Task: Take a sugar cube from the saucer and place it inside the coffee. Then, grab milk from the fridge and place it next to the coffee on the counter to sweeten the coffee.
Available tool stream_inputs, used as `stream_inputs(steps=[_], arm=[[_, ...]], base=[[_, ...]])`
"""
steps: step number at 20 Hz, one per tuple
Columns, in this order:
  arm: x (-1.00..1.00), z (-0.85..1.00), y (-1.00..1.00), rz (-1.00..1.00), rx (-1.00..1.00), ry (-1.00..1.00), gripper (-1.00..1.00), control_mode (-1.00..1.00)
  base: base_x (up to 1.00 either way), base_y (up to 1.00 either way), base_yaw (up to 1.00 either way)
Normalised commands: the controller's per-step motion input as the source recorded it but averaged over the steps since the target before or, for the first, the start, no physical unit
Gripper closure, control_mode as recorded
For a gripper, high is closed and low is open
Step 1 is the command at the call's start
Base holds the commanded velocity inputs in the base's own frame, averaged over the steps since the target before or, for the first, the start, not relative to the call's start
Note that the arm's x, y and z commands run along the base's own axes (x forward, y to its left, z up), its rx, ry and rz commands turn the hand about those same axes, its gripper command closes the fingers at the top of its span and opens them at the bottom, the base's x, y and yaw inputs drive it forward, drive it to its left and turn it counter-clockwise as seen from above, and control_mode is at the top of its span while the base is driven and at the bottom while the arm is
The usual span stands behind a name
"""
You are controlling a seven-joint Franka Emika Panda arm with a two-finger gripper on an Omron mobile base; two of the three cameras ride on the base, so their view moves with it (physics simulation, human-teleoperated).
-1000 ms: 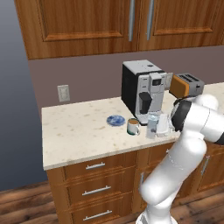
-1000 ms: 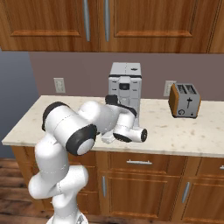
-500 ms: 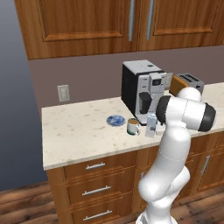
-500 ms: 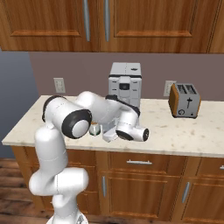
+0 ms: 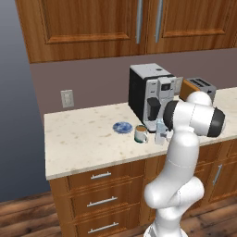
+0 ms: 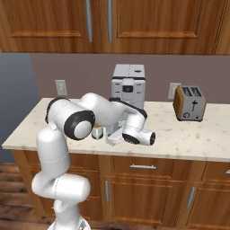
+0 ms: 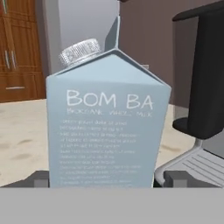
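My gripper (image 7: pixel 104 179) stood open, its fingertips (image 7: pixel 38 178) flanking the milk (image 7: pixel 107 120) without pressing it. The carton stood upright on the counter (image 5: pixel 83 139), just beside the coffee (image 5: pixel 140 134) and before the coffee machine (image 5: pixel 150 95).

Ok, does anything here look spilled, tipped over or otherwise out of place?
Nothing stands out. The milk stands upright on the counter beside the coffee, in front of the coffee machine. The saucer lies flat to the mug's left, and the toaster sits square. No spill shows.
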Motion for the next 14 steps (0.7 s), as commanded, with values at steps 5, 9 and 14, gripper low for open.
stream_inputs(steps=[5, 9, 14], arm=[[-0.10, 0.00, 0.00, 0.00, 0.00, -0.08, -1.00, -1.00], [-0.09, 0.00, 0.00, 0.00, 0.00, -0.12, -1.00, -1.00], [-0.02, 0.00, 0.00, 0.00, -0.01, -0.14, -1.00, -1.00]], base=[[0.00, 0.00, 0.00], [0.00, 0.00, 0.00], [0.00, 0.00, 0.00]])
